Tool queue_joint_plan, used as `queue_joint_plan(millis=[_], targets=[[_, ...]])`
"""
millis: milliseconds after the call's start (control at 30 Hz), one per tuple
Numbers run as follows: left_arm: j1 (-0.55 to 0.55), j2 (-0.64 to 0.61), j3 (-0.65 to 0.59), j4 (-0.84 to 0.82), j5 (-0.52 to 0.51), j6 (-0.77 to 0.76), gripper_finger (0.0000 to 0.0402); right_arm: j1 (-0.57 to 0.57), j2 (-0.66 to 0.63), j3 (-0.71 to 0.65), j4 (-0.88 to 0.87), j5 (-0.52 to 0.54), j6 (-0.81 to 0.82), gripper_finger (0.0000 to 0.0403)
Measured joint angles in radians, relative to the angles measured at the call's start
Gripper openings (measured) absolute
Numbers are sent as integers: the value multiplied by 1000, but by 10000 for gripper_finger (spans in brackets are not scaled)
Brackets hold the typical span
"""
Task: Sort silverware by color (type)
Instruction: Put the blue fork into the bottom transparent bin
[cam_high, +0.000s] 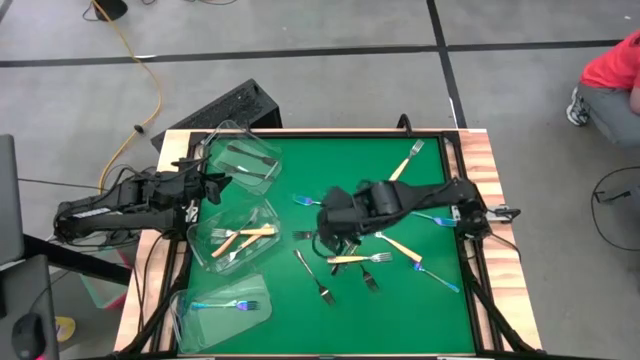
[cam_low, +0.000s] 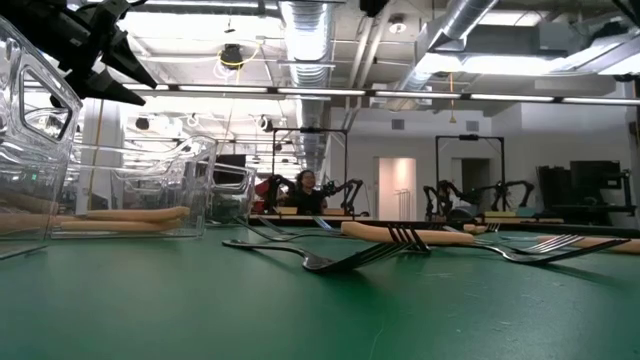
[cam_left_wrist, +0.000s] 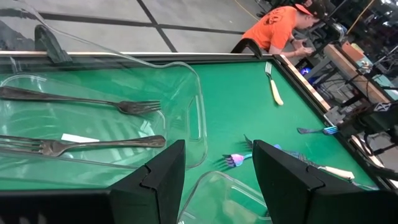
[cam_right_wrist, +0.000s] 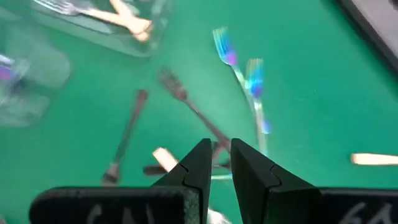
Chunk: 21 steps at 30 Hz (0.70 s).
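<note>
Three clear tubs stand along the table's left side. The far tub (cam_high: 262, 178) holds dark metal forks (cam_left_wrist: 74, 99), the middle tub (cam_high: 262, 212) holds cream-handled forks (cam_high: 245, 236), and the near tub (cam_high: 190, 325) holds a blue fork (cam_high: 228, 304). More forks of all three kinds lie loose on the green mat (cam_high: 380, 320). My right gripper (cam_high: 333, 228) hangs above the mat's middle, part open and empty. Between the far and middle tubs my left gripper (cam_left_wrist: 217, 180) hovers open, touching nothing. My right gripper has no fork between the tips of the two fingers. The fingers slant down. The forks below them lie on the mat.
Loose forks lie right of centre: dark ones (cam_high: 314, 277), cream-handled ones (cam_high: 352, 259) (cam_high: 404, 164), blue ones (cam_high: 438, 276) (cam_high: 304, 200). A wooden frame (cam_high: 500, 290) borders the mat. A person in an orange shirt (cam_left_wrist: 280, 28) crouches beyond the far right corner.
</note>
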Motion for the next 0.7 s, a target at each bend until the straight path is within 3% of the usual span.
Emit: queue_joint_plan(millis=[167, 300, 700], targets=[[0, 0, 0, 0, -1, -6, 172, 98, -20, -91, 1, -16, 111, 83], [0, 0, -2, 3, -5, -12, 172, 183, -55, -247, -1, -72, 249, 83], [0, 1, -6, 1, -35, -26, 172, 432, -258, -763, 17, -555, 713, 83]])
